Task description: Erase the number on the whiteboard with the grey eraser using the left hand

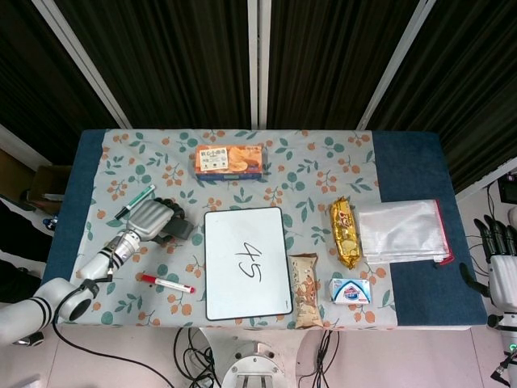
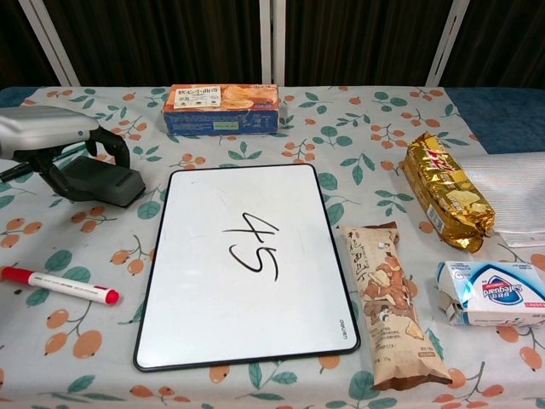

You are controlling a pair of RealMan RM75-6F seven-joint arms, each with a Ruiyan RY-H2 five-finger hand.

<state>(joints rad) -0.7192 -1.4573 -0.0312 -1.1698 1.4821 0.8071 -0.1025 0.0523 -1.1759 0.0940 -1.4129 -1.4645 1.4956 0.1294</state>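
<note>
Your table (image 1: 408, 166), covered in a floral cloth (image 2: 358, 119), carries the grey eraser (image 2: 102, 183) under your left hand (image 2: 47, 128), the whiteboard (image 2: 247, 264) just right of it, a red marker (image 2: 60, 285) nearer you, and snack packets (image 2: 447, 200) far right.

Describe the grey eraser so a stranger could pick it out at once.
Start at the whiteboard in the middle of the floral tablecloth and look just past its upper-left corner. There lies the grey eraser, a dark flat block under the left hand, whose fingers curl over it. The two markers near it are thin sticks; it alone is a squat grey slab.
</note>
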